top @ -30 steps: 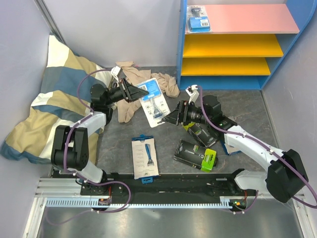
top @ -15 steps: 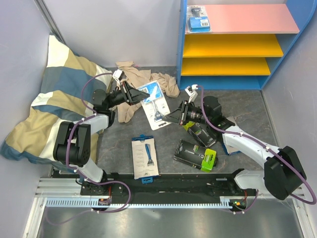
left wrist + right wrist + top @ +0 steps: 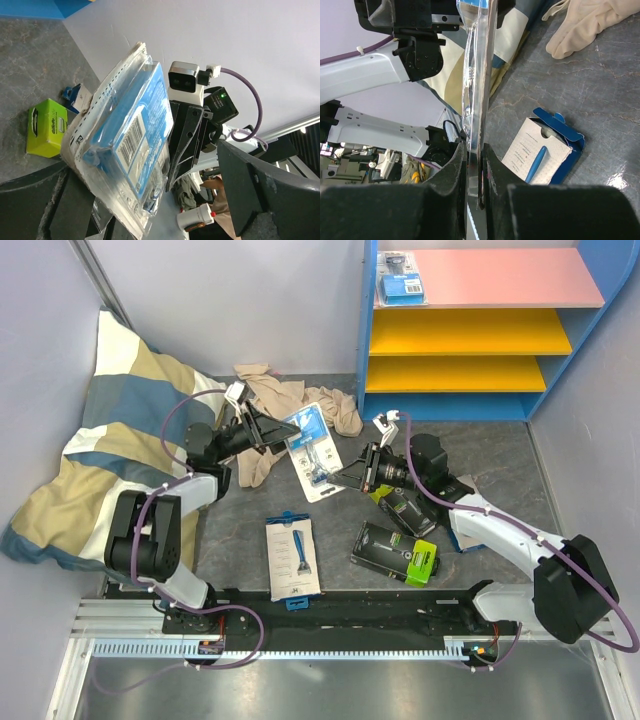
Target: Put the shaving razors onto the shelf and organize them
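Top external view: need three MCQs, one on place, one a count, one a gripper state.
1. The shelved blister razor pack lies on:
A) the pink top board
B) the upper yellow board
C) the lower yellow board

2. Black razor boxes with lime-green ends on the table:
A) none
B) two
C) five

3. The right gripper is:
A) open, touching nothing
B) shut on the beige cloth
C) shut on the raised blister razor pack

Key:
1 A, the pack sits at that board's left end.
2 B, two show close together right of centre.
3 C, the right wrist view shows its fingers pinching the pack's edge.
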You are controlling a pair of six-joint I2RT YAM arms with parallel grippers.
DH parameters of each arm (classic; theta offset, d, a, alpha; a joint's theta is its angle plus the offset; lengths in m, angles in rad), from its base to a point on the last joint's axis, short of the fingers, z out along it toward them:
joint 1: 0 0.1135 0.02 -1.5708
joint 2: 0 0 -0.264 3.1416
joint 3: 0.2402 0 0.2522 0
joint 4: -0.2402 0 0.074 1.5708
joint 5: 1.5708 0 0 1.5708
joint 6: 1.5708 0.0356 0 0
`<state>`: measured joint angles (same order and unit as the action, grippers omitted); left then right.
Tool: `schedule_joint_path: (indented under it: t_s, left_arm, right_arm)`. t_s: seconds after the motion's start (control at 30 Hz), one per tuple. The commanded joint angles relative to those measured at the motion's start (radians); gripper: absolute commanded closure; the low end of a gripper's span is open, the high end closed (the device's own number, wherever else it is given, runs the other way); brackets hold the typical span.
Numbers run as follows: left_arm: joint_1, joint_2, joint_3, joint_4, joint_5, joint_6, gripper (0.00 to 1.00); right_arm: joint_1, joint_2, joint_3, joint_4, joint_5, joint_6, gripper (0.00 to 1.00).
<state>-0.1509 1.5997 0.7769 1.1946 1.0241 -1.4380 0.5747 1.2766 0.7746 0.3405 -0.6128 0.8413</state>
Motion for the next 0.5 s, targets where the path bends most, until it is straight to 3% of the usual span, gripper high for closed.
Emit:
schedule_joint_path:
  t_s: [0.0, 0.13, 0.2, 0.23, 0.3, 0.4, 0.47]
  left_arm:
    - [0.027, -0.081, -0.01, -0.103, 0.005, 0.112, 0.0]
    - [0.065, -0.171, -0.013, -0.375, -0.044, 0.273, 0.0]
    - [0.07, -0.243, 0.011, -0.546, -0.085, 0.442, 0.0]
    - [0.07, -0.315, 0.065, -0.854, -0.201, 0.635, 0.0]
    - [0.071, -0.36, 0.114, -1.116, -0.388, 0.784, 0.0]
    - [0.07, -0.414, 0.148, -1.321, -0.617, 0.904, 0.0]
    - [0.07, -0.434, 0.153, -1.363, -0.674, 0.935, 0.0]
  right_arm:
    - [-0.006, -0.031, 0.023, 0.038, 0.001, -0.014, 0.93]
    - [-0.009, -0.036, 0.043, 0.016, -0.002, -0.022, 0.93]
    - [-0.012, -0.037, 0.052, 0.005, -0.002, -0.028, 0.93]
    - [-0.015, -0.04, 0.067, -0.02, -0.001, -0.04, 0.93]
    - [-0.019, -0.045, 0.083, -0.044, 0.001, -0.054, 0.93]
    - [-0.022, -0.04, 0.112, -0.069, 0.002, -0.064, 0.92]
    - [-0.026, -0.033, 0.143, -0.083, -0.004, -0.073, 0.92]
